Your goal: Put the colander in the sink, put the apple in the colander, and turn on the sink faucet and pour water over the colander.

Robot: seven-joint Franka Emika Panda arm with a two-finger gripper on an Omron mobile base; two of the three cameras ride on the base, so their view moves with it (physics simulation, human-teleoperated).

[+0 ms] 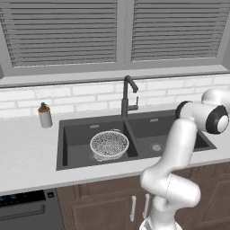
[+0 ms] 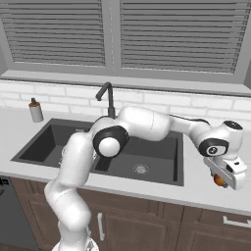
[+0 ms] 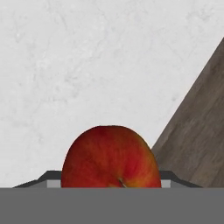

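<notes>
The speckled colander sits in the left basin of the dark sink. My gripper hangs low over the white counter to the right of the sink, shut on the red-orange apple. In the hand view the apple sits between the two dark fingertips, with the counter beneath it. The gooseneck faucet stands behind the divider between the basins, its spout over the divider. Water is out of view.
A small grey soap dispenser stands on the counter left of the sink. The counter's front edge and brown wood lie close to the right of the apple in the hand view. My arm stretches across the right basin.
</notes>
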